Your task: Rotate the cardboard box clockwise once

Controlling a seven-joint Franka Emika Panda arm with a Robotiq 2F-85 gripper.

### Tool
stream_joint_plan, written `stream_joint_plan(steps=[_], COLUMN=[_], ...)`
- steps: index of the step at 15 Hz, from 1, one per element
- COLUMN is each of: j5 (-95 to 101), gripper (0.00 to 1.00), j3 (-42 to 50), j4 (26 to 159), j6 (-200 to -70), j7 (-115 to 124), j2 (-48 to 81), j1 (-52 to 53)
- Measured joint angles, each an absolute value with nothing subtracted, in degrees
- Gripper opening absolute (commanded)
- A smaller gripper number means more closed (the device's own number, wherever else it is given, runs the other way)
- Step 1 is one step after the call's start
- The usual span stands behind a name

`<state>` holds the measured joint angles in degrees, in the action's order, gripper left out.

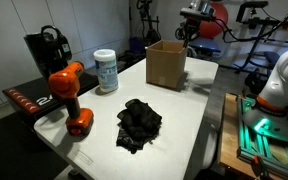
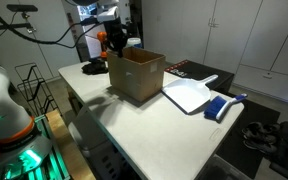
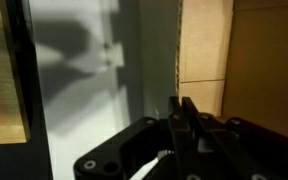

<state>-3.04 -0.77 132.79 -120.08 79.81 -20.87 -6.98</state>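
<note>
The cardboard box (image 1: 164,63) is plain brown and open-topped. It stands upright on the white table toward the far side, and shows in both exterior views (image 2: 136,78). In the wrist view its brown wall (image 3: 206,45) fills the upper right. My gripper (image 1: 187,38) is on the rim at the box's far corner, which also shows in an exterior view (image 2: 117,47). In the wrist view the two fingers (image 3: 181,106) are closed on the rim of the box wall.
A white canister (image 1: 106,71), an orange drill (image 1: 70,96) and a crumpled black cloth (image 1: 139,123) lie on the white table (image 1: 189,110). A white dustpan (image 2: 189,96) and a blue brush (image 2: 224,106) lie beside the box. A black appliance (image 1: 44,48) stands at the far corner.
</note>
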Motion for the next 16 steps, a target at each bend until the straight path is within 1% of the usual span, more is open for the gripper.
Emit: stream_joint_plan(steps=[1,2,4,5,8,9,16], j5=[-2.86,-2.81,-2.38,-1.10,2.13,2.53,2.55], gripper=[0.48,0.57,0.70,0.79,0.99,1.00,1.00], j3=[-0.93,-1.05,-1.36,-1.59,-1.96,-1.94,-1.60], j4=[132.80,132.80,132.80,132.79,132.70,132.60,131.07], j6=[-120.59,-121.26,-122.80,-123.34,-123.51,-123.10,-118.97], j7=[79.81,79.80,79.17,77.86,71.78,68.91,46.07], j2=[-20.96,-21.13,-22.01,-22.75,-25.66,-26.62,-30.19], j1=[-6.98,-6.98,-6.94,-6.91,-6.86,-6.85,-6.65])
